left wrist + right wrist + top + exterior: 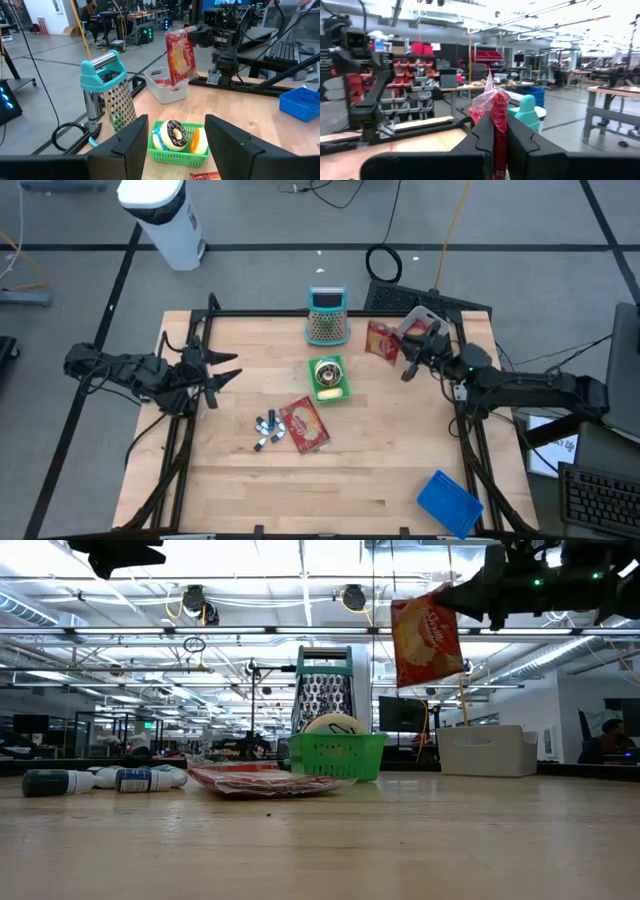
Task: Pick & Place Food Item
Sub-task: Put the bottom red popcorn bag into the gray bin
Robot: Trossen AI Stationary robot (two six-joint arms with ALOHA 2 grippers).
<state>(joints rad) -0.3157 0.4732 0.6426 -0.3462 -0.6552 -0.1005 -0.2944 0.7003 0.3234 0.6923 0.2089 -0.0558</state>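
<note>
Your right arm (pixel 530 390) reaches in from the table's (pixel 380 480) three o'clock edge toward one o'clock, wrist raised well above the wood, and your right gripper (pixel 500 132) is clamped on the top of the red snack bag (pixel 427 638), which hangs clear in the air just at three o'clock of the cheese grater (pixel 326 317). Your left arm (pixel 120 370) waits at the nine o'clock edge, the left gripper (pixel 175 142) aimed across at the green basket (pixel 179 150) of food with its fingers apart and nothing between them.

You had the right gripper (pixel 462 592) clamped on a red crinkly snack bag (pixel 427 638), hanging high to the right of the green plastic basket (pixel 337 755).
</note>
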